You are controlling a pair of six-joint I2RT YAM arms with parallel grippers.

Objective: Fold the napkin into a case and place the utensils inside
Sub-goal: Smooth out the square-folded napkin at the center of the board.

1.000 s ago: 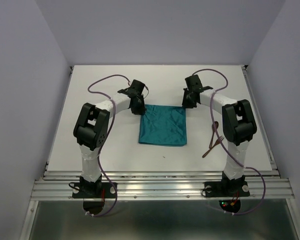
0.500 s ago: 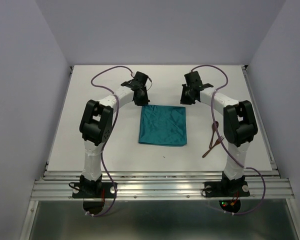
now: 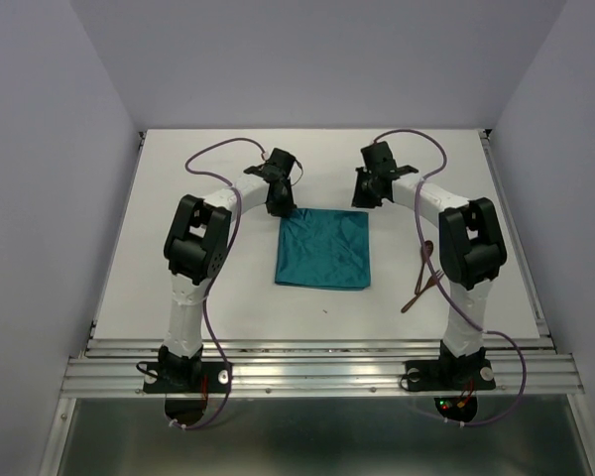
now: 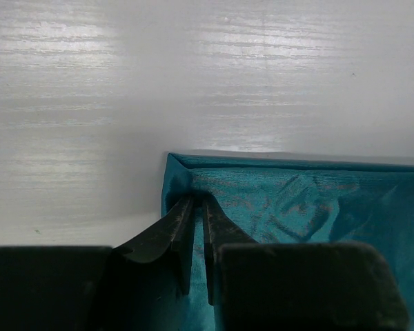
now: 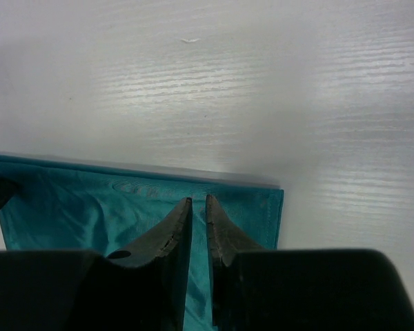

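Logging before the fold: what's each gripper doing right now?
Left gripper: slightly open at the napkin corner.
Right gripper: slightly open above the napkin's edge.

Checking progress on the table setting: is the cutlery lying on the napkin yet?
No, the cutlery lies on the bare table to the right of the napkin, apart from it.

Premises: robotics laboratory test cell. A white counter (image 3: 228, 293) is boxed in by plain pale walls (image 3: 50, 149) on three sides. An extruded aluminium rail (image 3: 317, 375) along the lower frame carries the bolted left arm (image 3: 193, 248) and right arm (image 3: 471, 248). Purple cables (image 3: 213, 157) run exposed; indicator lights (image 3: 441, 404) glow lower right.
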